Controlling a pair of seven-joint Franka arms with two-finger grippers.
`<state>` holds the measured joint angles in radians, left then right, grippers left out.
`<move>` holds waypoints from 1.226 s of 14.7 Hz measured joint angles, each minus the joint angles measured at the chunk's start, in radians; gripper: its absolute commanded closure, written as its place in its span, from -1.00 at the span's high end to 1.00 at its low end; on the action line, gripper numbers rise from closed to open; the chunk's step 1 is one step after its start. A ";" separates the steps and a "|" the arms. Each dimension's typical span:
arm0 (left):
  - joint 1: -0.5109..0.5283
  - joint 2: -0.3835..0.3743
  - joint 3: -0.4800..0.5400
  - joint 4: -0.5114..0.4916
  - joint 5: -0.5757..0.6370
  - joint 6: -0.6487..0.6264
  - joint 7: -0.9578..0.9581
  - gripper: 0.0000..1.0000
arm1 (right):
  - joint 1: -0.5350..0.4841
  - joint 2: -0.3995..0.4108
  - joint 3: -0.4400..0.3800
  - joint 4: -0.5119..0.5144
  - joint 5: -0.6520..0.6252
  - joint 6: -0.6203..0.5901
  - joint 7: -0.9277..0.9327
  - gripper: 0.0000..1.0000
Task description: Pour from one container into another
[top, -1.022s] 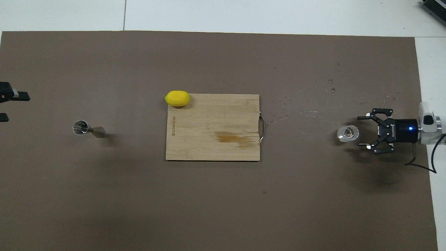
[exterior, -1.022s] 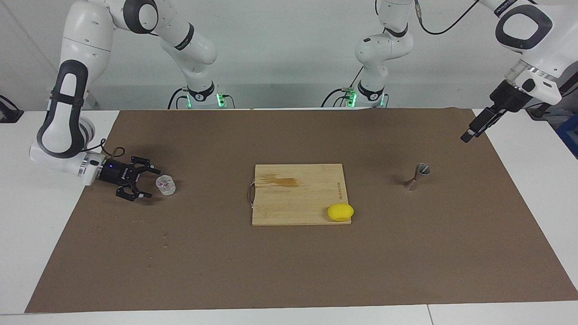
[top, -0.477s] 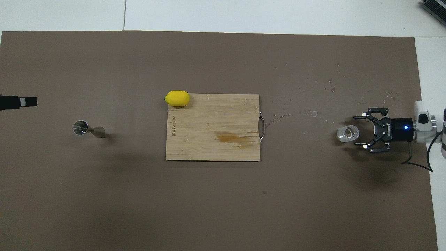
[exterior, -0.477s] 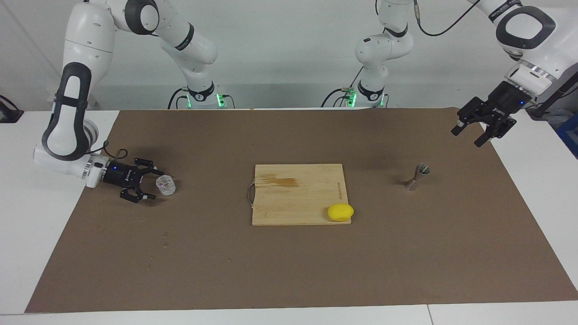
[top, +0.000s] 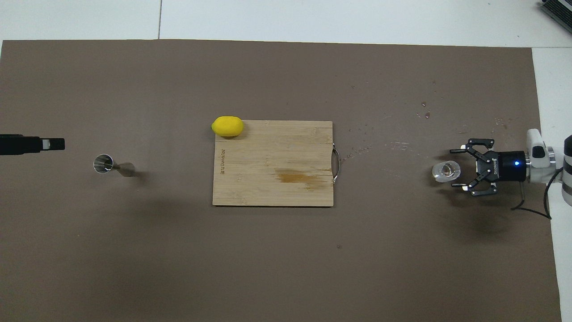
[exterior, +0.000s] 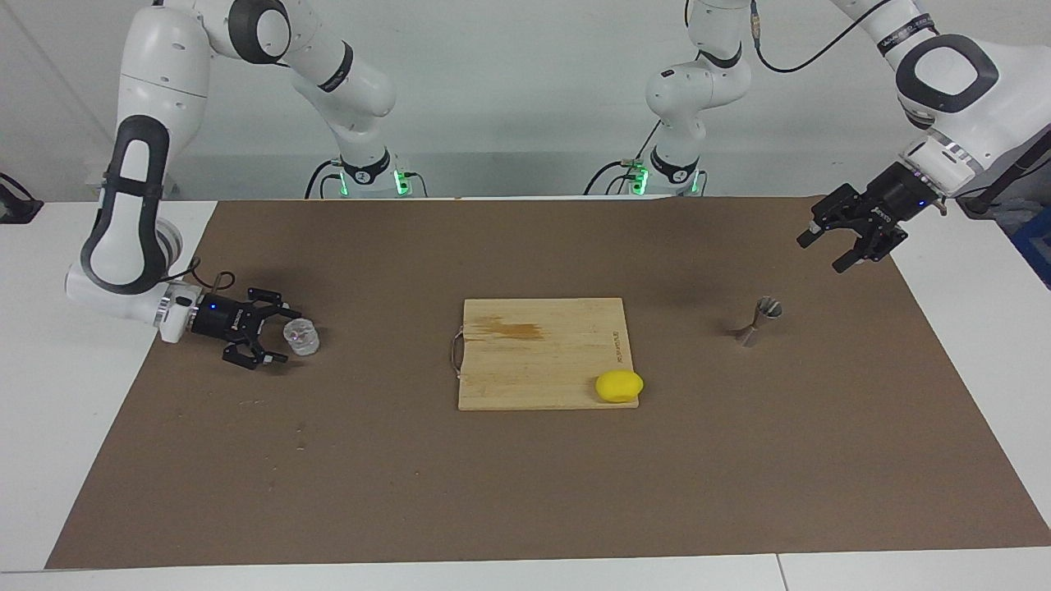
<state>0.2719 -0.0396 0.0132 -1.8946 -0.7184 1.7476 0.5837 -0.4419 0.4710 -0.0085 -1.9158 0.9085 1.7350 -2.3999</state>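
Glass cup (exterior: 300,336) just beside the wide-open right gripper (exterior: 281,334); jigger (exterior: 759,320) near the raised, open left gripper (exterior: 828,249)

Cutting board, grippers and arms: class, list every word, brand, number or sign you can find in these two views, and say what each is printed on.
Cutting board: a short burnt-in mark along the edge nearest the lemon, too small to read.
Right gripper: white lettering on its black body, too blurred to read.
Left gripper: small white lettering on its body, unreadable.
Left arm: a printed band near the top, unreadable.
Glass cup, jigger: no text.
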 measured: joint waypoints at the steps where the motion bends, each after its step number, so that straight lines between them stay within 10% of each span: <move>1: 0.031 0.015 0.001 0.000 -0.036 -0.039 0.029 1.00 | 0.005 0.000 0.000 -0.001 0.000 0.006 0.000 0.99; 10: 0.076 0.087 -0.007 -0.006 -0.152 -0.179 0.328 1.00 | 0.007 0.001 -0.001 -0.009 0.000 0.017 0.000 0.88; 18: 0.135 0.273 -0.003 -0.011 -0.307 -0.314 0.904 1.00 | 0.007 0.001 -0.001 -0.027 0.000 0.021 0.000 0.19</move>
<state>0.4068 0.2334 0.0107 -1.9053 -1.0256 1.4340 1.4881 -0.4349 0.4723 -0.0093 -1.9429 0.9085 1.7561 -2.3999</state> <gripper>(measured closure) 0.000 0.220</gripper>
